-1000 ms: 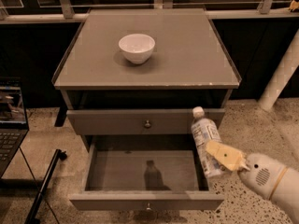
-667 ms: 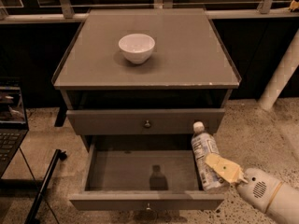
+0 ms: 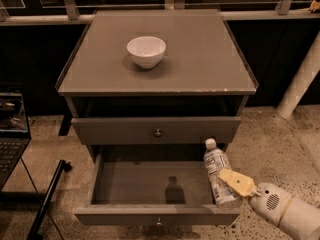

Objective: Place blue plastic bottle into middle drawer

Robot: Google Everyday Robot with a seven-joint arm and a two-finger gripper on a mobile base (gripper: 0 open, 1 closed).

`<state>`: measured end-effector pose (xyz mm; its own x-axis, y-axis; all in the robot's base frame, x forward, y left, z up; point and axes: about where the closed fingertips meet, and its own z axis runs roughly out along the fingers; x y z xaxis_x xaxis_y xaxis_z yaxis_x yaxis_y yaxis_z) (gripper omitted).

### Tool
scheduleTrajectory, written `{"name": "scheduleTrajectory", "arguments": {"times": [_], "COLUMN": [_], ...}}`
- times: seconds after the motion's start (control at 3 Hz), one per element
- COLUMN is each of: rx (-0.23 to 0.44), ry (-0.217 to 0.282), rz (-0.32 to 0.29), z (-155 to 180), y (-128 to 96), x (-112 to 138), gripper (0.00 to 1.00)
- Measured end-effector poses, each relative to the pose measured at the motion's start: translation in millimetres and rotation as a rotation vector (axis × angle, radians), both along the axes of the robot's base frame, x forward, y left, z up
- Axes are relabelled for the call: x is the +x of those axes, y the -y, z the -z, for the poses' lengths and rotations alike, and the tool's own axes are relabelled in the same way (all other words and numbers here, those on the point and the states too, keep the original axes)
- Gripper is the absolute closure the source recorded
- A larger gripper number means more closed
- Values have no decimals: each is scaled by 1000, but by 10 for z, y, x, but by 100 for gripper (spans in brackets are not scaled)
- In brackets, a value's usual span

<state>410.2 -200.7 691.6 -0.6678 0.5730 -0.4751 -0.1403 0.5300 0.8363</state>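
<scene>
Grey cabinet (image 3: 200,59) on speckled floor (image 3: 272,139)

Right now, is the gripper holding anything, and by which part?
Yes: the gripper holds the blue plastic bottle by the lower half of its body, cap up, over the right end of the open middle drawer.

The middle drawer (image 3: 135,184) is open, plenty of room over its left and centre. The end effector (image 3: 226,180), gripping the blue plastic bottle (image 3: 216,170), crowds its right wall. A white bowl (image 3: 146,50) blocks the desk (image 3: 205,59) mid-back.
</scene>
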Motion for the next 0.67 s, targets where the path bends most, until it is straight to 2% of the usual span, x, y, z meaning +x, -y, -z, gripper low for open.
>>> {"name": "scheduleTrajectory", "arguments": {"times": [0.33,0.67], "rx": [45,111], "ry": [-48,-129], "rz": [10,7], "z": [272,654], "y": [28,65], "x": [100,311], "gripper": [100,100]}}
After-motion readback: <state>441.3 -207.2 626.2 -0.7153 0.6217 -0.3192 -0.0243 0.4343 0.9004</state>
